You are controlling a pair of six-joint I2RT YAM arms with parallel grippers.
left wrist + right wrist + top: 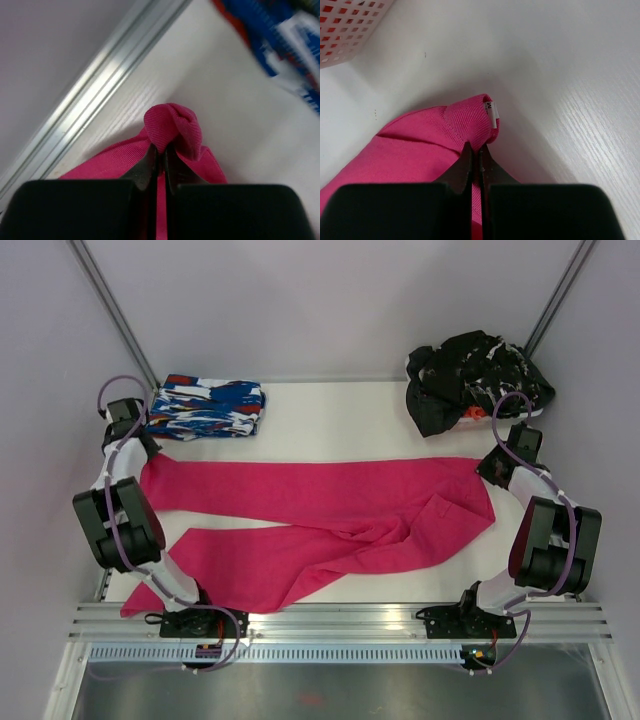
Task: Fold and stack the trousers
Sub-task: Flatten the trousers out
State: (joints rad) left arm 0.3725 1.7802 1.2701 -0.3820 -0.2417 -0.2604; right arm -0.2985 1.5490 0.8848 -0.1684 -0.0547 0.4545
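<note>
The pink trousers (330, 502) lie spread across the desk (340, 420). The left pincer (159, 152) is pinched tight on their 9 o'clock end, the right pincer (475, 152) on their 3 o'clock end

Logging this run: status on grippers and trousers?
Both shut on the trousers: left gripper on left end, right gripper on right end. Cloth spread, unfolded. The patterned garment and black clothes lie apart.

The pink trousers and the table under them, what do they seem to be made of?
Bright magenta-pink soft trousers: matte cloth, likely knit or twill; fine ribbed lines show, and it bunches softly. White flat tabletop: probably wood-look laminate, with faint grain lines and slight sheen.
</note>
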